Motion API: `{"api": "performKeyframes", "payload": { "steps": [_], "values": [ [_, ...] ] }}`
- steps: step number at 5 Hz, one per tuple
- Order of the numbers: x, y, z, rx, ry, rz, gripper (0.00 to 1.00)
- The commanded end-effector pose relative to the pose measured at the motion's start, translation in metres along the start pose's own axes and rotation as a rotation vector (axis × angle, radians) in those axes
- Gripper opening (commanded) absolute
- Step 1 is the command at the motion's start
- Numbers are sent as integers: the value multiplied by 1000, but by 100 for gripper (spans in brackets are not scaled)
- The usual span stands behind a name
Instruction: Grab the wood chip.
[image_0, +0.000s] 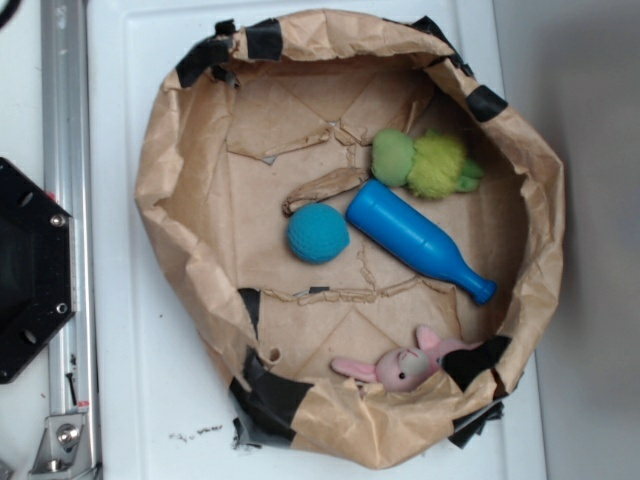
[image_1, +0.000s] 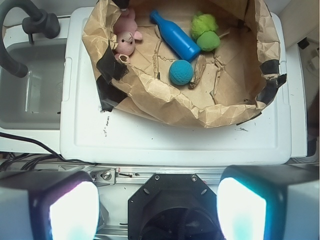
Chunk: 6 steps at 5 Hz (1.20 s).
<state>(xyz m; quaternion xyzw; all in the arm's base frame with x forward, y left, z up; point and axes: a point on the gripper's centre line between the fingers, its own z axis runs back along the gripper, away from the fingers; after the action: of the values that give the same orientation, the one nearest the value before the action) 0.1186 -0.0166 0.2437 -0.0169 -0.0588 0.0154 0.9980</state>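
A white tray fills most of the exterior frame, with bare margin along its left and lower edges. On it sits a brown paper bowl, its crumpled rim raised all round and patched with black tape at the upper left, upper right and bottom. Inside, a blue bottle lies slanted from centre toward lower right. A green plush toy rests just above the bottle's thick end, near the upper right wall. A pink rabbit toy lies against the bottom rim. The teal ball sits at centre, just left of the bottle. The wood chip lies just above the ball, close to the bottle's base, with open paper floor to its left and above. In the wrist view the gripper hangs well outside the bowl, its two fingers spread wide and empty.
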Motion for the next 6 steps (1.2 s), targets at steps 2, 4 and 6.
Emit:
{"api": "performKeyframes", "payload": {
  "steps": [2, 4, 6],
  "values": [
    [36, 34, -53, 165, -177, 48, 100],
    [108, 44, -136, 169, -174, -80, 100],
    [107, 67, -197, 147, -60, -162, 100]
  ]
}}
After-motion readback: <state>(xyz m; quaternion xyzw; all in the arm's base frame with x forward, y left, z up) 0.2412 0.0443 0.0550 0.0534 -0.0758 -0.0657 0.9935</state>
